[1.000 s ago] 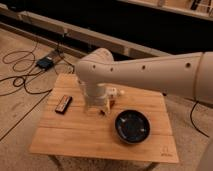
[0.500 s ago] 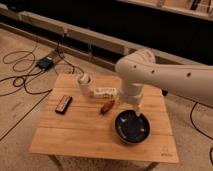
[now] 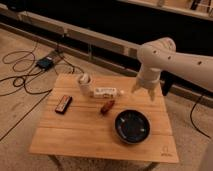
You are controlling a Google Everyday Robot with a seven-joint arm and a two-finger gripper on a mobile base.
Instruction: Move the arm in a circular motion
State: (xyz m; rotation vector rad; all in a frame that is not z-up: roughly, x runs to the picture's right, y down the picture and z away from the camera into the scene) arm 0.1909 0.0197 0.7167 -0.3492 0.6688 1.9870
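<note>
The arm (image 3: 172, 59), thick and cream-white with dark screw holes, reaches in from the right edge and bends down at a rounded joint over the table's back right corner. Its gripper (image 3: 143, 92) hangs well above the wooden table (image 3: 80, 135), right of the small items. The two fingers stand apart, open, with nothing between them.
On the table lie a dark bowl (image 3: 132, 126) at front right, a white cup (image 3: 84, 83), a white packet (image 3: 105, 92), a brown item (image 3: 107, 106) and a dark flat bar (image 3: 63, 104). Cables and a blue box (image 3: 45, 63) sit on the floor at left.
The arm has swung from over the table's left-middle to its back right corner, uncovering the cup, packet and brown item. The table items have not moved.
</note>
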